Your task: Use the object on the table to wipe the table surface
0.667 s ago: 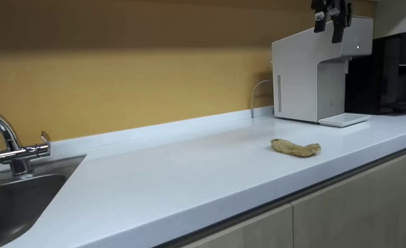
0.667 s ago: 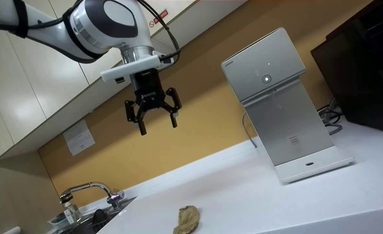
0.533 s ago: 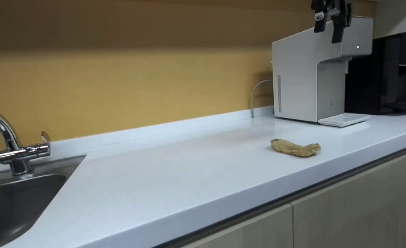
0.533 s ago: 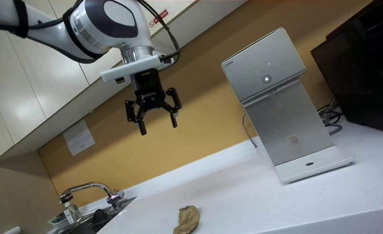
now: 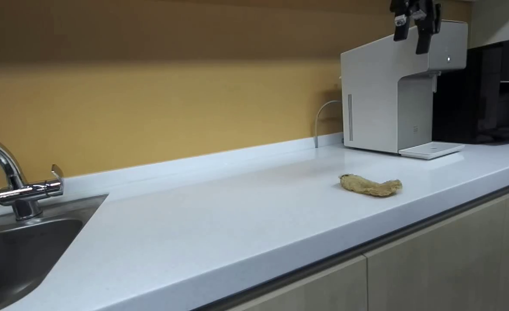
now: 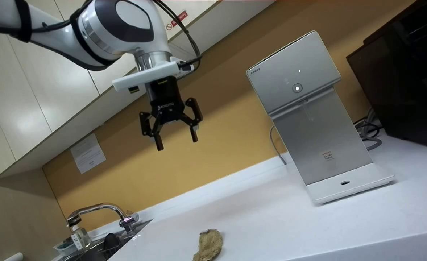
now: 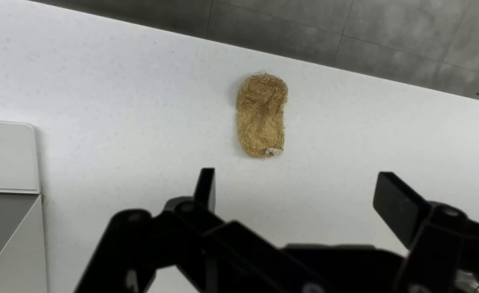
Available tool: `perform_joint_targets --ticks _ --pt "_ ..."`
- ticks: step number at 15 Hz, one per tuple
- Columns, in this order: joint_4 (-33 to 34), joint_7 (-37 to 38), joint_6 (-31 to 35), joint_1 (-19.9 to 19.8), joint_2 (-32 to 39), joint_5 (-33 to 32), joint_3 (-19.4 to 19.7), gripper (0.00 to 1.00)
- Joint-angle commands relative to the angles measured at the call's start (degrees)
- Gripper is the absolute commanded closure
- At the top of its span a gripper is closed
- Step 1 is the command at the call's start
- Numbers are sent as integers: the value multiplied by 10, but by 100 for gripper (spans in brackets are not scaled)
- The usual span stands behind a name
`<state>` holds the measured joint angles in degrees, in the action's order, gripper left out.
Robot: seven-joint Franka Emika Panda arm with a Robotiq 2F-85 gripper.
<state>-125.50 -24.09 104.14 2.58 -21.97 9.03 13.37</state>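
A tan, fibrous scrubber lies flat on the white counter; it also shows in an exterior view, partly cut by the bottom edge, and in the wrist view. It is oblong, with a small pale tag at one end. My gripper is open and empty, pointing down high above the counter. In the wrist view its fingertips are wide apart, and the scrubber appears beyond them, nearer the left finger. In an exterior view only the fingers show at the top.
A silver-white water dispenser stands on the counter, with its drip tray in the wrist view. A black machine is beside it. A sink with a chrome tap is at the far end. Cabinets hang above.
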Motion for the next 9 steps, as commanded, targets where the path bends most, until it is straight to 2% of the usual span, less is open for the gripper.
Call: perform_joint_targets --ticks 1,6,9 --pt "1 -4 -2 -15 2 5 -13 0" --pt "-26 18 79 -21 8 -42 -54 0" --pt "-41 34 141 -19 36 -67 -79 0"
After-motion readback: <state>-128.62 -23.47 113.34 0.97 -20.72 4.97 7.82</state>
